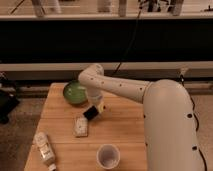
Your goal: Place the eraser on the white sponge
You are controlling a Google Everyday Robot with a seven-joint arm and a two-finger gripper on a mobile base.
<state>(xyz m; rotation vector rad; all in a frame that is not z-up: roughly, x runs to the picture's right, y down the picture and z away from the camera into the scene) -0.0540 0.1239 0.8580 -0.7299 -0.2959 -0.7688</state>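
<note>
The white sponge (pixel 80 126) lies flat on the wooden table (pixel 125 125), left of centre. My gripper (pixel 95 109) reaches down from the white arm, just above and to the right of the sponge. It is shut on the eraser (pixel 90 113), a small black block held tilted at the fingertips. The eraser hangs close over the sponge's upper right corner; I cannot tell whether the two touch.
A green bowl (pixel 75 92) sits at the back of the table behind the gripper. A white bottle (pixel 44 148) lies near the front left corner. A white cup (pixel 108 156) stands at the front edge. My arm's large body (pixel 167 125) covers the table's right side.
</note>
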